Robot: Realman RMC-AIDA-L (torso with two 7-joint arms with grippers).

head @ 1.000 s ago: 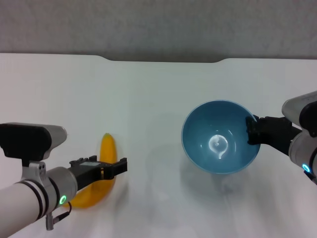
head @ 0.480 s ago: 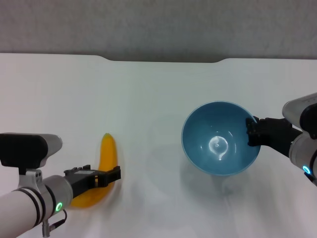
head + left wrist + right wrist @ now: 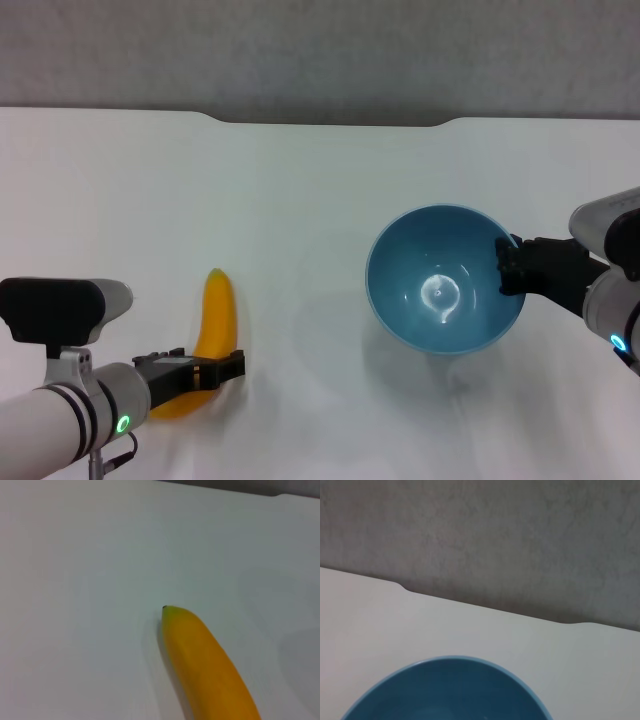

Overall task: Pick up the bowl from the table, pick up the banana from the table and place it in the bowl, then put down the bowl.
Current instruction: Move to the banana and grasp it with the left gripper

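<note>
1. Head view: the light-blue bowl [image 3: 446, 290] is gripped at its right rim by the right gripper [image 3: 506, 267], jaws clamped on the rim; the bowl tilts slightly, its shadow falling on the white table [image 3: 300, 180] below. On the left, the yellow banana [image 3: 205, 335] lies on the table with its tip pointing away from the robot. The left gripper [image 3: 236, 363] sits at the banana's near end, just beside it; whether its fingers are apart or together cannot be told.
2. Left wrist view: the banana [image 3: 205, 667] and its small dark tip rest on the table [image 3: 75, 580].
3. Right wrist view: the bowl's [image 3: 447, 690] rim and interior appear before the table's [image 3: 375, 615] notched far edge.
</note>
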